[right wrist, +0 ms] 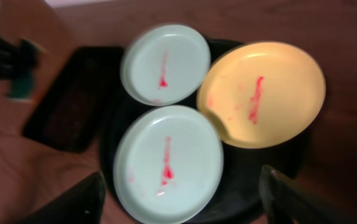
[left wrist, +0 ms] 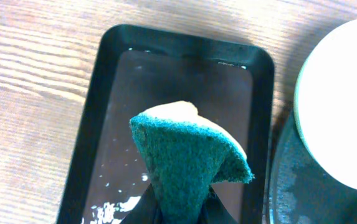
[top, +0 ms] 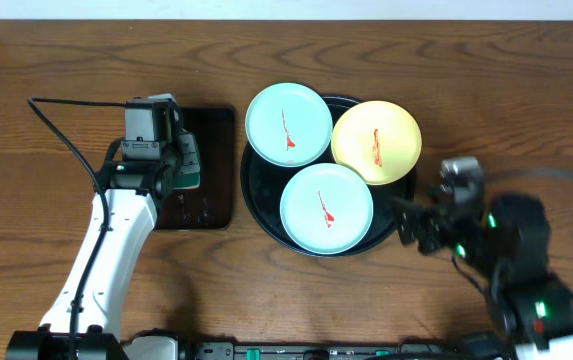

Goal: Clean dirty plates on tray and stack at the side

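Nearest, in the right wrist view, the right gripper (right wrist: 181, 186) stands with its jaws wide apart and nothing between them, at the lower edge of the round black tray (right wrist: 234, 180). Straight ahead of it lies a light blue plate (right wrist: 169, 163) with a red smear. Beyond are the pale yellow plate (right wrist: 262, 93) at upper right and the second blue plate (right wrist: 166, 63). Farthest, at upper left, the left gripper (left wrist: 181, 214) is clamped on a green sponge (left wrist: 187, 162) above the small rectangular tray (left wrist: 103, 93). The right arm is therefore probably the nearer one to the plates.
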Motion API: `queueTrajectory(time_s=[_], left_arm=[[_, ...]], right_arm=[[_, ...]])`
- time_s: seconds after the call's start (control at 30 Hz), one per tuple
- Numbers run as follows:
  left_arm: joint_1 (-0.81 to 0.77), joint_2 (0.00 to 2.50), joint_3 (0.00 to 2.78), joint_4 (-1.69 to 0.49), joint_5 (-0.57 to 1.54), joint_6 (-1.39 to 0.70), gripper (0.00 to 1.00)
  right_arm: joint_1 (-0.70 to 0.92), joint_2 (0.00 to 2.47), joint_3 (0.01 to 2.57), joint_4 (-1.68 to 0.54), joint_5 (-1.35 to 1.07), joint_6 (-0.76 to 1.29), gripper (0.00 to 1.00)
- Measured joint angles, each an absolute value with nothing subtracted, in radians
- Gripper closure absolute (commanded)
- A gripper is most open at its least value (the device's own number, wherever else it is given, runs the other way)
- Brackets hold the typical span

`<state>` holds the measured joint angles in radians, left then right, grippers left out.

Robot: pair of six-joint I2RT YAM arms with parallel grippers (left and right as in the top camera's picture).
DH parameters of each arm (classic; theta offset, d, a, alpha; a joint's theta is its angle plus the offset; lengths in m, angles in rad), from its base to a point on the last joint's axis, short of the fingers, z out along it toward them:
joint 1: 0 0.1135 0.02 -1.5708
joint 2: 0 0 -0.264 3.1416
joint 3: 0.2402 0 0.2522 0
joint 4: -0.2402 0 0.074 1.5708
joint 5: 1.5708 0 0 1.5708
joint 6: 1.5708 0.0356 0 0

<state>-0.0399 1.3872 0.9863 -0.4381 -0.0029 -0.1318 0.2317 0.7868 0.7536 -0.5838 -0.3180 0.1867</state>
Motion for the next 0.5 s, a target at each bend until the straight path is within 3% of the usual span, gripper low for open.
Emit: queueTrajectory(time_s=[0.17,0.3,0.37,0.5], left_arm=[[-0.040,1.387,0.986,-0.440,0.002,-0.132,0.93],[-0.040,1.387,0.986,-0.440,0.006,-0.132,0.93],[-0.040,1.387,0.986,-0.440,0.006,-0.132,0.93],[-0.040,1.387,0.986,-0.440,0.006,-0.132,0.93]], right_arm=[[0.239,1.066,0.891,-0.637,-0.294,0.119,0.46],[0.290,1.260,0.929,-0.636,-0.267,0.112,0.78],[0.311,1.319,0.932,-0.635,-0.254,0.109,0.79],[0.353,1.423,0.933,-0.632,-0.215,0.128,0.71]])
